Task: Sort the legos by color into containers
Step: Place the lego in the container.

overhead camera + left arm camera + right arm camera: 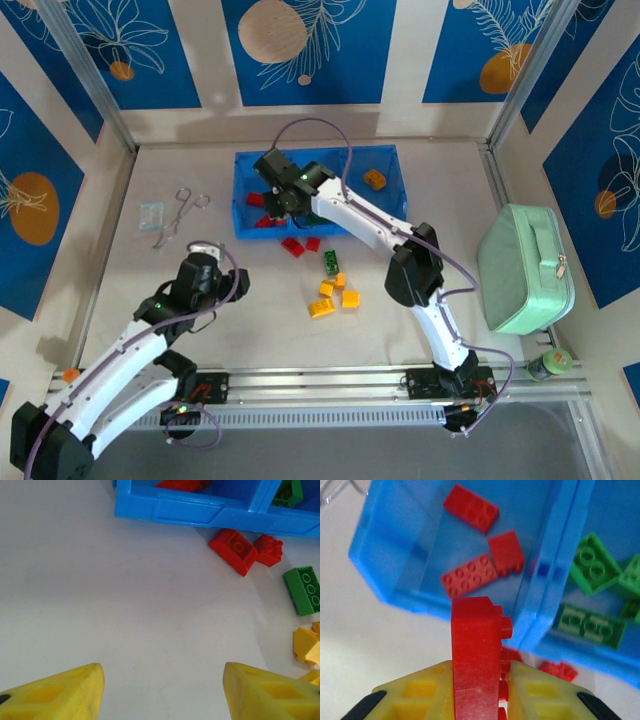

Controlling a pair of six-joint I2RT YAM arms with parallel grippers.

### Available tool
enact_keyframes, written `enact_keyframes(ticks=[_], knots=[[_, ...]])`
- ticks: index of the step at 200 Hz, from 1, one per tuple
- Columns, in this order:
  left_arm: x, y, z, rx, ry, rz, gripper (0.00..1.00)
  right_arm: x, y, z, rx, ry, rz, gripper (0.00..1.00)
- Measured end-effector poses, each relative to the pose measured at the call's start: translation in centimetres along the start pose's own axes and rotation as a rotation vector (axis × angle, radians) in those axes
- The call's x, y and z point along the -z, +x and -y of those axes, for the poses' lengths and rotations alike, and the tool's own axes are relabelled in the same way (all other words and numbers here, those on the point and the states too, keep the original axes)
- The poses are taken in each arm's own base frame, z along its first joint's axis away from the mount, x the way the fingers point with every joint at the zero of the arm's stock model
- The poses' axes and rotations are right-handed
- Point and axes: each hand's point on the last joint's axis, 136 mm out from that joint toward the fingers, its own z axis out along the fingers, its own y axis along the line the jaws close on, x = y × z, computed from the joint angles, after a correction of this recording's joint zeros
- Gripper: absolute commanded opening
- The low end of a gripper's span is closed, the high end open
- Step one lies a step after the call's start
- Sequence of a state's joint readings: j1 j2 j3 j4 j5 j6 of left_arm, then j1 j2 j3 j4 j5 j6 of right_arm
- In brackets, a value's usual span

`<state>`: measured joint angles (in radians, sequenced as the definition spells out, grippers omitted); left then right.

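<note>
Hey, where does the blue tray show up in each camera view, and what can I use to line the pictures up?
Top external: the blue tray sits at upper centre.
Left wrist: its near wall runs along the top edge.
Right wrist: it spans the upper part, red bricks in its left compartment, green bricks in the next.
Shared landmark: two loose red bricks on the table just outside that near wall.

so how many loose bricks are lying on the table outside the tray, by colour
red bricks: 2
green brick: 1
yellow bricks: 4, as far as the top view shows
total: 7
not counted: the held red brick in the right gripper
</note>
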<state>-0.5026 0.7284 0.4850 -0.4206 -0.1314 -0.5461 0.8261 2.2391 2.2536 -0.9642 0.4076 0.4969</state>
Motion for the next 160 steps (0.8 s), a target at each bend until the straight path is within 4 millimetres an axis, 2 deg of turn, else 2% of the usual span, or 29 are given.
enact_keyframes(ticks=[20, 35, 44, 57, 68, 94, 117, 160], knots=[[0.6, 0.0, 0.0, 0.005, 0.006, 0.01, 0.64, -2.0, -1.8, 0.3, -0.001, 0.011, 0.014, 0.27], [0.8, 0.0, -0.1, 0.008, 0.007, 0.011, 0.64, -3.6, -2.4, 0.9, -0.004, 0.023, 0.006, 0.3], [0.9, 0.1, -0.2, 0.008, 0.006, 0.008, 0.64, -4.5, -2.5, 1.3, -0.004, 0.027, -0.002, 0.4], [0.9, 0.4, -0.2, 0.005, 0.005, -0.001, 0.64, -5.3, -2.4, 1.5, -0.003, 0.021, -0.018, 0.66], [0.9, 0.6, -0.1, 0.001, 0.007, -0.009, 0.64, -5.2, -2.6, 1.4, -0.007, 0.001, -0.019, 0.7], [0.8, 0.9, 0.1, -0.009, 0.012, -0.024, 0.64, -4.2, -2.9, 1.5, -0.01, -0.006, -0.009, 0.71], [0.3, 1.2, 0.6, -0.021, 0.016, -0.058, 0.66, -2.8, -2.1, 1.9, -0.008, -0.002, -0.023, 0.7], [-1.8, 1.9, 2.1, -0.057, 0.029, -0.131, 0.72, 3.0, -0.6, 2.7, -0.023, -0.035, 0.03, 0.69]])
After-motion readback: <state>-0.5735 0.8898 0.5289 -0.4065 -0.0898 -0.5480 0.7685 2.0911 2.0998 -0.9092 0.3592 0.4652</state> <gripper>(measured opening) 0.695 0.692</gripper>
